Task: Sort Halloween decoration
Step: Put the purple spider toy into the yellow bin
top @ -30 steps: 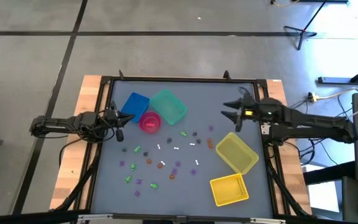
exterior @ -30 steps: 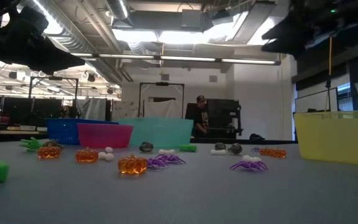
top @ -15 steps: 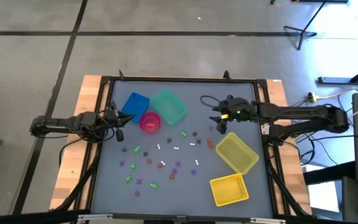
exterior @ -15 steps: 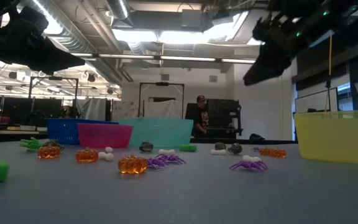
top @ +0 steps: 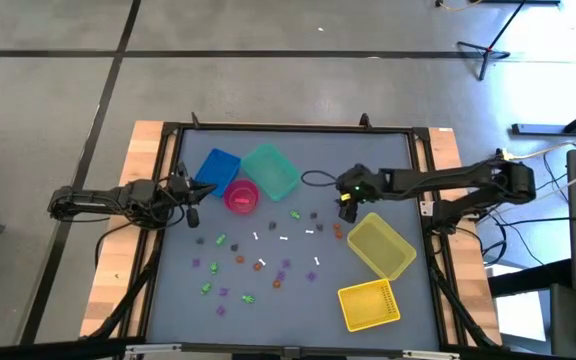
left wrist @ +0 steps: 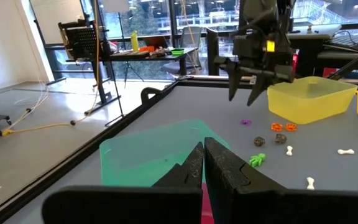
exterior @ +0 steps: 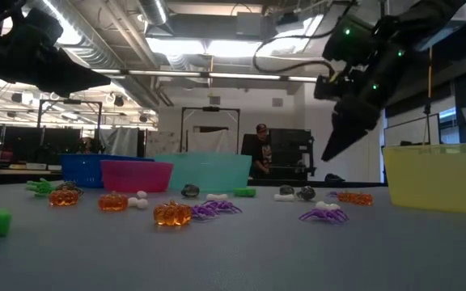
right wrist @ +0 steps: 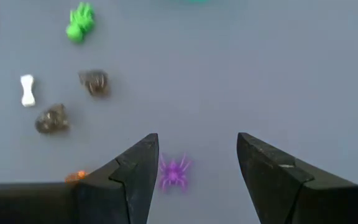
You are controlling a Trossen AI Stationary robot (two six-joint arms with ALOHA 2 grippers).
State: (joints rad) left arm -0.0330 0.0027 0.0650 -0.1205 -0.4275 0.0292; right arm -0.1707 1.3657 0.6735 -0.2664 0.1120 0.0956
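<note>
The sorting looks barely begun — the Halloween decoration (top: 268, 250) lies scattered on the table (top: 388, 150) between the bins. The right gripper (right wrist: 194, 171) hangs spread open over a purple spider (right wrist: 174, 172); the left gripper (left wrist: 204, 163), clenched empty, waits near the teal bin (top: 271, 170).

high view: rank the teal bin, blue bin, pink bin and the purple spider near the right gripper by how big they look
1. Teal bin, largest.
2. Blue bin, somewhat smaller.
3. Pink bin, clearly smaller than either.
4. Purple spider, a tiny speck just below the open right gripper.
</note>
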